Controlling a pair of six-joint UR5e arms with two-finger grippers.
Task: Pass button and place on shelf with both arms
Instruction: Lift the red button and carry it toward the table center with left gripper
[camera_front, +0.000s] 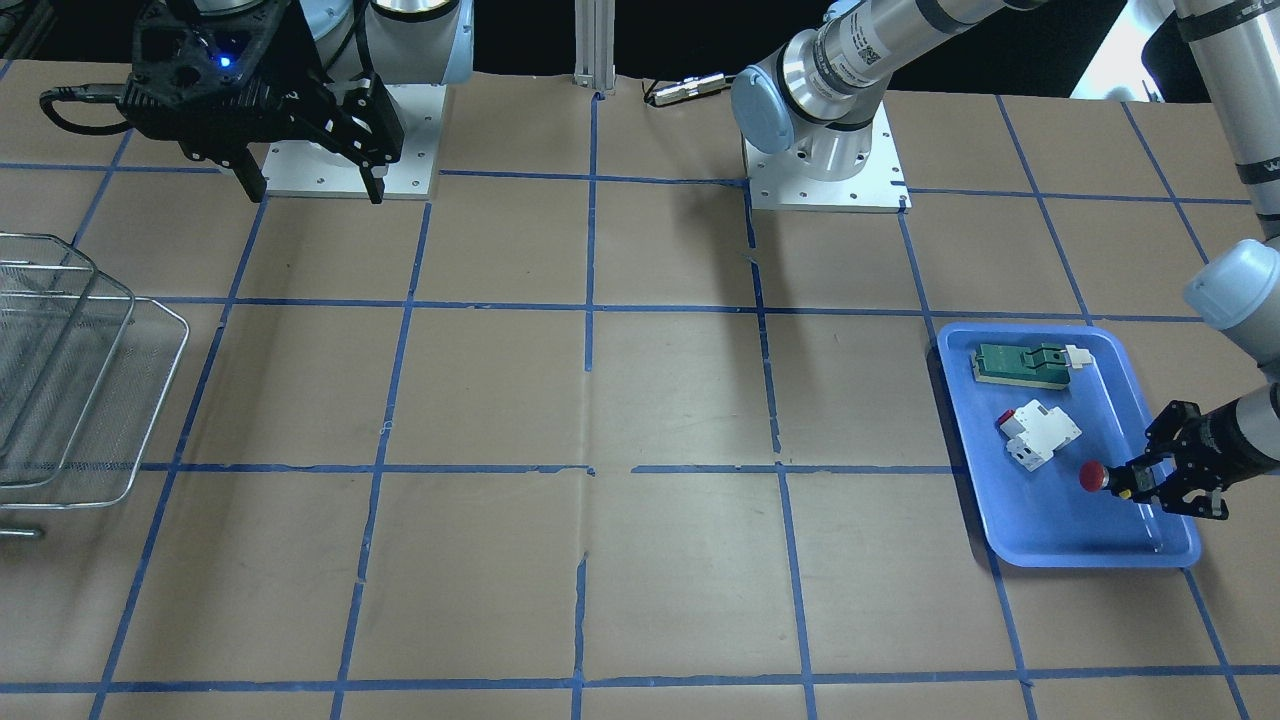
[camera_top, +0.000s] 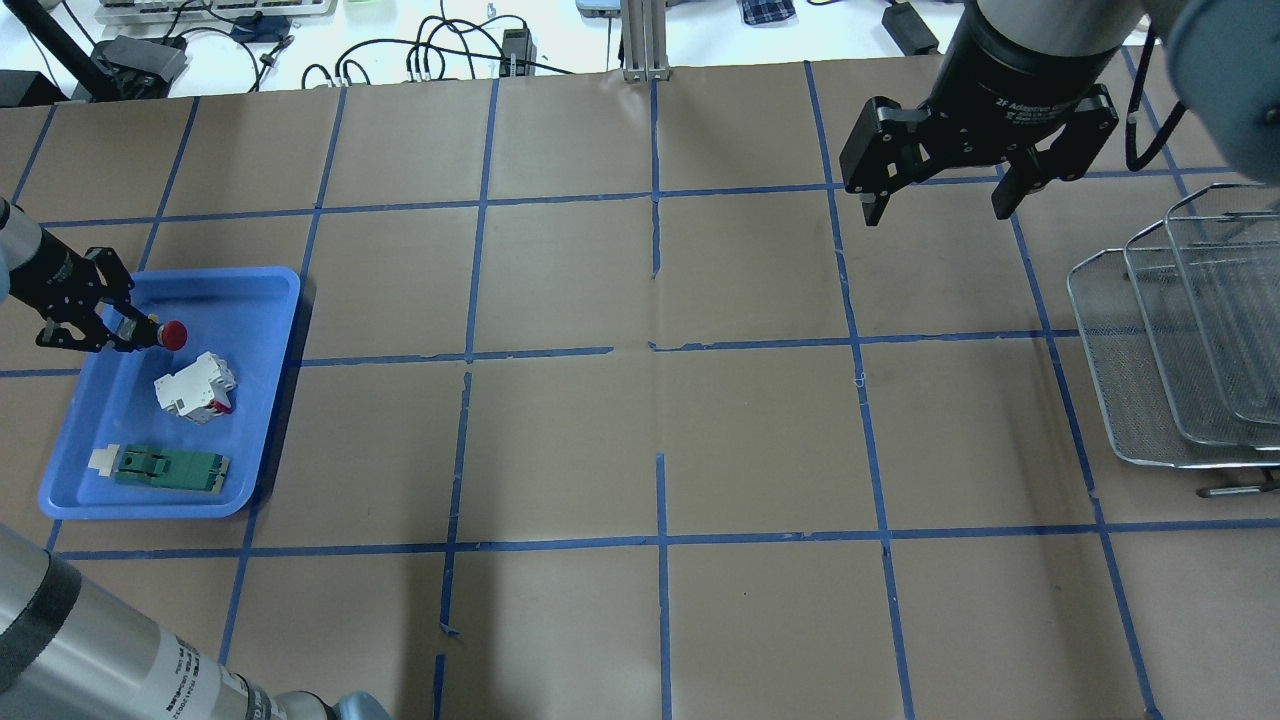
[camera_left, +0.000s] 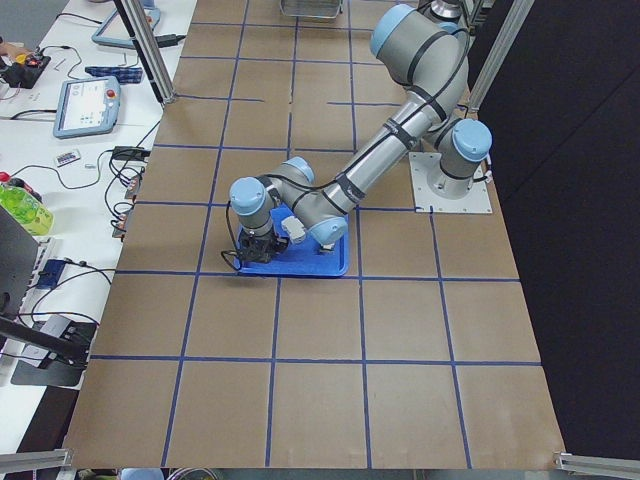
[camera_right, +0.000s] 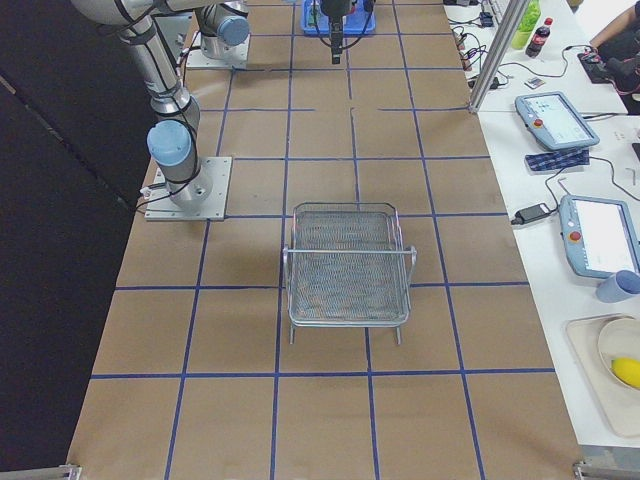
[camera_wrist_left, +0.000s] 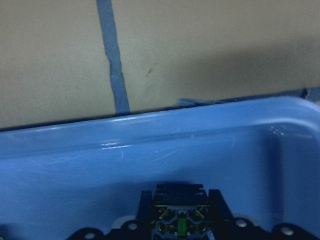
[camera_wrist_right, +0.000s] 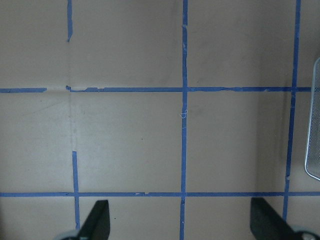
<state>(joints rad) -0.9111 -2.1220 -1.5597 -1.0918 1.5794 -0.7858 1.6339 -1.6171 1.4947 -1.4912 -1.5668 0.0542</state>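
Silver-grey tubular arms (camera_front: 870, 50) with pale-blue joint caps (camera_front: 765, 110); black right gripper (camera_front: 313, 185) with blue light (camera_front: 225, 62), black cable (camera_front: 75, 105); white base plates (camera_front: 825, 185).

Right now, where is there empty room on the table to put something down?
The wide table middle is bare, bordered by the blue tray on one side and the shelf on the other; the open right hand hangs above it. The tray is crowded: white block, green board, and the left hand shut on the button.
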